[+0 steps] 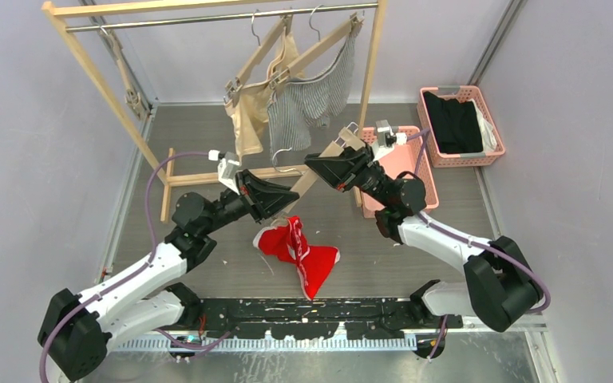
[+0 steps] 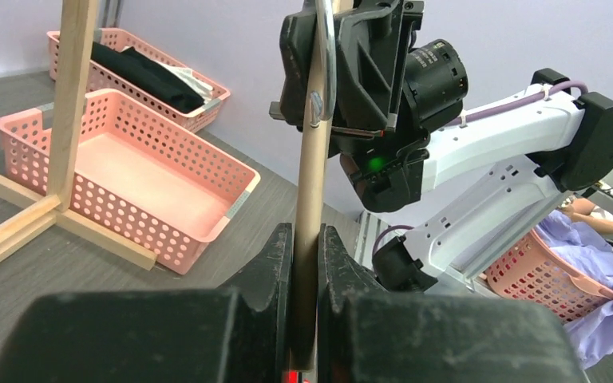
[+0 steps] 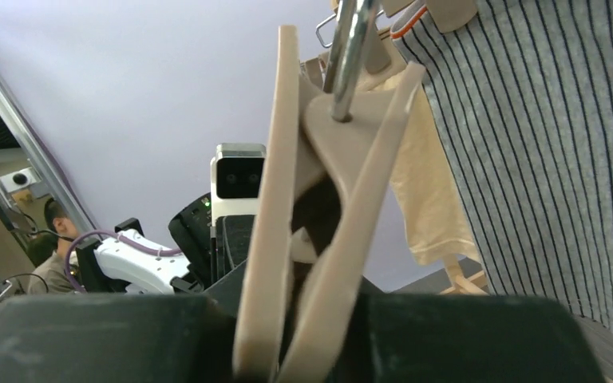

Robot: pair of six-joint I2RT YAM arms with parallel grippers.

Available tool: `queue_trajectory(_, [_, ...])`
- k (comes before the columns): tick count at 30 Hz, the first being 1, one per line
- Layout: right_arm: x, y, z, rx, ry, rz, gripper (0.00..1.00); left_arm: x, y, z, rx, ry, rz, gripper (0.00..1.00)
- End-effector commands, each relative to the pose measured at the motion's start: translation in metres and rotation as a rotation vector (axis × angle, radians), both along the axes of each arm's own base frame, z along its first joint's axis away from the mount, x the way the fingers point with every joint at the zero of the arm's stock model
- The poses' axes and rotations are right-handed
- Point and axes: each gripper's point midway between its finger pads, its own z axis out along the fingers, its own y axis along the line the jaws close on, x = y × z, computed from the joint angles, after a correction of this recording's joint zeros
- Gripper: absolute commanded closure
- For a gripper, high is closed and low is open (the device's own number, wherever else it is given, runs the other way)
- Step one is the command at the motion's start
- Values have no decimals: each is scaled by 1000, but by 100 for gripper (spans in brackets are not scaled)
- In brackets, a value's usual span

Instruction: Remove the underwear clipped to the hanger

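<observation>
The red underwear (image 1: 299, 251) with its white-lettered red waistband has its top end just under my left gripper (image 1: 286, 198); I cannot tell if a clip still holds it. Both grippers hold one beige wooden hanger (image 1: 323, 163) between them. My left gripper (image 2: 305, 239) is shut on its bar (image 2: 310, 199). My right gripper (image 1: 321, 164) is shut on the other end, where the hanger (image 3: 303, 239) fills its jaws. The beige underwear (image 1: 247, 120) and the striped underwear (image 1: 307, 100) hang clipped to hangers on the rack.
The wooden clothes rack (image 1: 88, 72) stands at the back, its base rails on the table. An empty pink basket (image 1: 395, 163) sits behind my right arm. A second pink basket (image 1: 439, 155) with black clothes (image 1: 455, 120) is at the far right.
</observation>
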Motion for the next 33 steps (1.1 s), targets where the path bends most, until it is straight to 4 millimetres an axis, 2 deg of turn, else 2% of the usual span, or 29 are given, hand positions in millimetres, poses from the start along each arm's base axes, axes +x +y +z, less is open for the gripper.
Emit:
queue_trajectory(1, [3,-2,22,17,-109,-65,99,-3,8,35,-97,-80,44,100])
queue_trajectory(3, [5,-4,19,6,-103,-95,99,0,9,32,-83,-66,63,100])
queue_trajectory(4, [6,-6,18,2,-102,-111,99,1,9,31,-72,-63,69,93])
queue_trajectory(6, [4,-7,18,-3,-110,-117,99,2,11,29,-51,-60,85,68])
queue_trajectory(7, [2,-8,19,-3,-114,-114,99,1,13,29,-43,-69,93,60])
queue_trajectory(9, [0,-10,23,3,-113,-116,99,2,20,25,-16,-72,130,50])
queue_trajectory(11, [-1,-11,25,4,-111,-119,99,3,28,21,19,-80,179,30])
queue_trajectory(12, [-1,-11,25,3,-110,-118,99,4,34,18,37,-82,206,26])
queue_trajectory(19, [-9,-12,38,41,-111,-78,99,5,58,-10,122,-73,321,20])
queue_trajectory(22, [-15,-13,42,64,-112,-46,99,5,54,-21,140,-62,301,19])
queue_trajectory(27, [-17,-13,44,69,-111,-39,99,0,37,-27,140,-63,201,19])
queue_trajectory(33, [-15,-14,44,62,-111,-56,99,-5,28,-36,150,-51,140,25])
